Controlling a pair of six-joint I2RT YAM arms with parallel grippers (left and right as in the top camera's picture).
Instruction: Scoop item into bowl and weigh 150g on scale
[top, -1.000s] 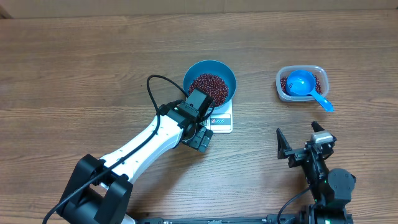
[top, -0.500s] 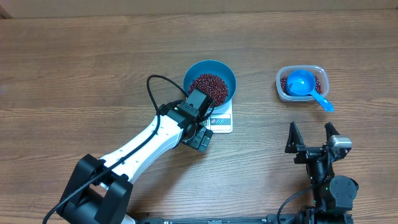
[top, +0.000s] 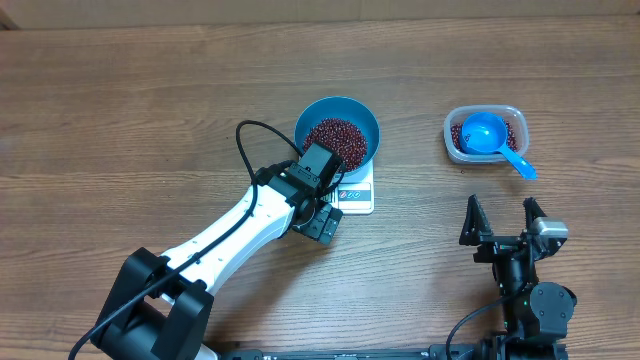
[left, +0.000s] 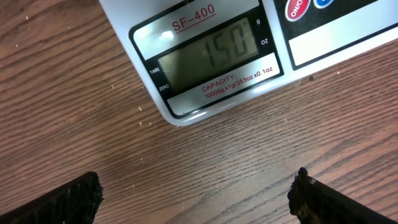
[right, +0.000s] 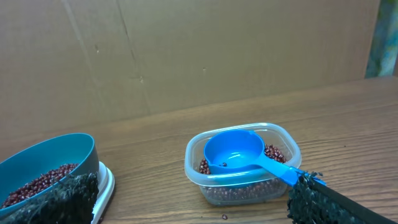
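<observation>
Blue bowl (top: 372, 128), well filled with red-brown beans (top: 335, 138), sits just above centre in the overhead view, resting on the white scale (top: 357, 195). The left tool (top: 318, 222) hangs just lower left of the scale's front edge, its white arm running diagonally up from the lower left corner across the wooden counter (top: 150, 100). The right tool (top: 500, 210) stands at the lower right, spread wide and empty, pointing up the frame. Directly above it, well apart, lies the clear tub (top: 450, 128) with the blue scoop (top: 485, 133) inside; the scoop's handle juts to the lower right, roughly toward this tool, which is far the nearer of the two.

From the left wrist, the scale's display (left: 208, 59) fills the upper middle and reads 150. The dark fingers (left: 68, 202) show only at the two bottom corners, spread wide over bare counter, pinching nothing.

From the right wrist, the tub sits centre frame with the scoop lying in it, handle reaching to the lower right; the bowl shows at the left edge. Both fingers frame the bottom corners, wide apart.

Judging by the reading, the target weight looks met, so no further scoop seems needed.
</observation>
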